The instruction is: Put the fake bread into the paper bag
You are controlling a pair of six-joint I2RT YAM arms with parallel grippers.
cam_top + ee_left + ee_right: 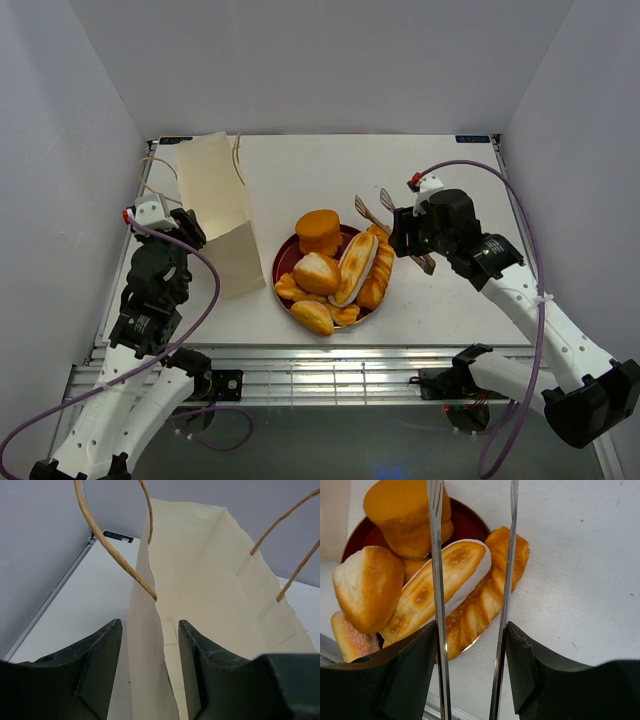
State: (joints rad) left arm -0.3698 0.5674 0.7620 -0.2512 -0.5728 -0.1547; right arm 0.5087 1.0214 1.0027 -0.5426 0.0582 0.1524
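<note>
The fake bread is heaped on a dark red plate (pixel 283 262): a thick round bun (pixel 320 232), a cream-striped loaf (pixel 355 267), a braid (pixel 378 272) and smaller rolls (pixel 317 272). My right gripper (pixel 405 235) is shut on metal tongs (pixel 368 212). In the right wrist view the tongs (pixel 436 580) stand spread over the striped loaf (pixel 440 587) and braid (pixel 490 595), holding nothing. The paper bag (pixel 215 200) stands open to the left of the plate. My left gripper (pixel 150 624) straddles the paper bag's (pixel 210 580) near wall, with gaps showing on both sides.
The bag's string handles (pixel 107 545) arch over the left wrist camera. White enclosure walls close in the left, back and right. The metal frame rail (pixel 330 365) runs along the table's near edge.
</note>
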